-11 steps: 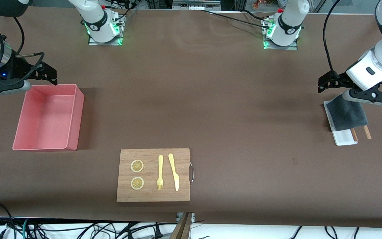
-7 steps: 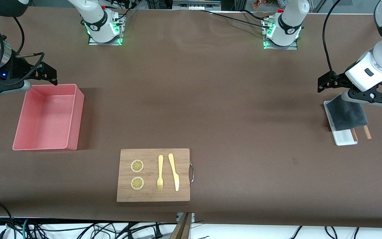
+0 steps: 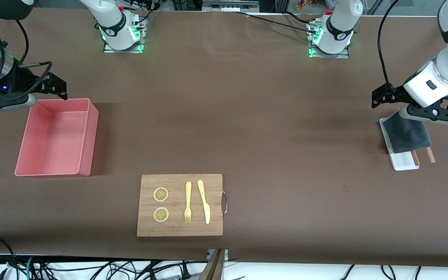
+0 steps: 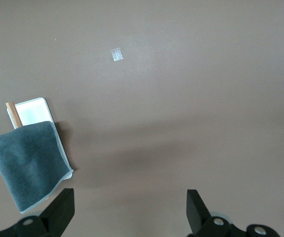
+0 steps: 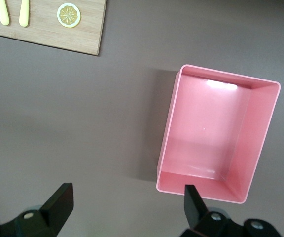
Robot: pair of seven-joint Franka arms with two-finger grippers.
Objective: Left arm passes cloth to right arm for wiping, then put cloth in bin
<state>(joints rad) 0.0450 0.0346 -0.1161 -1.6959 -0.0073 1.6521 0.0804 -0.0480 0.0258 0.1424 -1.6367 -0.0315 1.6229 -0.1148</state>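
Note:
The cloth (image 3: 406, 134) lies grey side up on a narrow white tray (image 3: 405, 161) at the left arm's end of the table. It also shows in the left wrist view (image 4: 28, 165). My left gripper (image 3: 431, 115) hangs open and empty above the cloth's end; in its wrist view the gripper (image 4: 129, 197) is over bare table beside the cloth. The salmon-pink bin (image 3: 88, 136) stands empty at the right arm's end. My right gripper (image 3: 2, 104) waits open and empty in the air beside the bin; in its wrist view the gripper (image 5: 127, 195) is next to the bin's wall (image 5: 167, 128).
Two wooden sticks (image 3: 430, 154) poke out from under the cloth. A wooden cutting board (image 3: 179, 229) near the front edge holds two lemon slices (image 3: 161, 194), a yellow fork (image 3: 188, 202) and a yellow knife (image 3: 204, 202). A small scrap of tape (image 4: 116, 54) lies on the brown table.
My left gripper has stayed in place over the cloth. The cloth and the right arm have not moved.

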